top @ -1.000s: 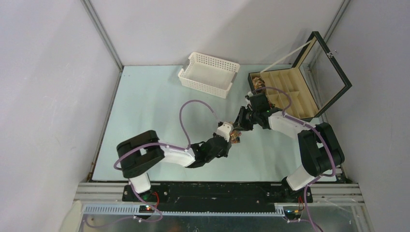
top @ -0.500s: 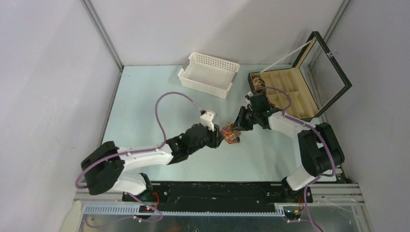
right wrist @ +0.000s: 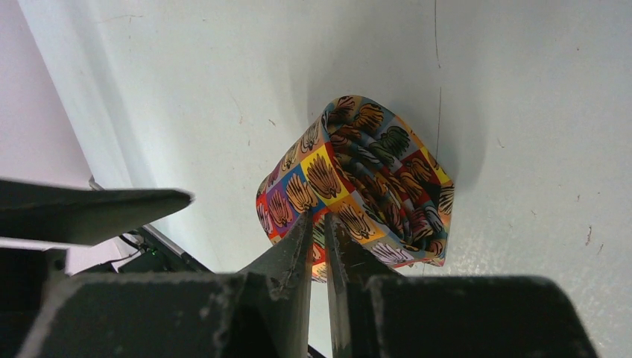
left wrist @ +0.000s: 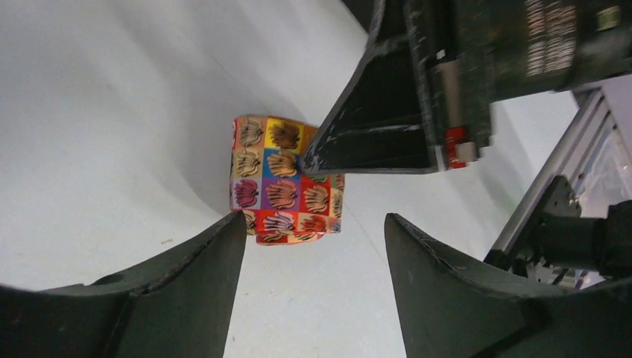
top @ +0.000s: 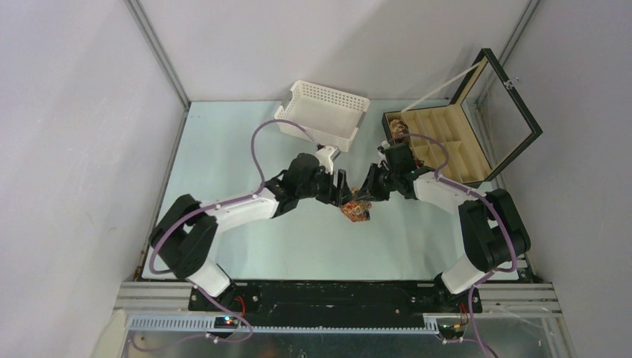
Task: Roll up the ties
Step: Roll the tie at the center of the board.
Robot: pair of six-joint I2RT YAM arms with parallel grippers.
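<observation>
A rolled tie (top: 356,210) with red, orange and yellow squares hangs low over the pale table (top: 223,164), in the middle. My right gripper (top: 367,195) is shut on it; in the right wrist view the two fingers pinch the coil's (right wrist: 373,179) outer edge at my right gripper (right wrist: 319,216). My left gripper (top: 341,186) stands open just left of the coil. In the left wrist view the tie (left wrist: 283,183) has its lower edge between the spread tips of my left gripper (left wrist: 315,218), not pinched. Another coiled tie (top: 397,128) lies in the box's far-left compartment.
A black compartmented box (top: 454,142) stands at the back right with its glass lid (top: 514,104) raised. A white perforated basket (top: 322,113) sits at the back centre, just beyond the left arm's wrist. Grey walls close in left, right and behind.
My left arm swung from the near side up to the far left of the tie, and its gripper opened and let the coil go. The right gripper kept its hold in place.
</observation>
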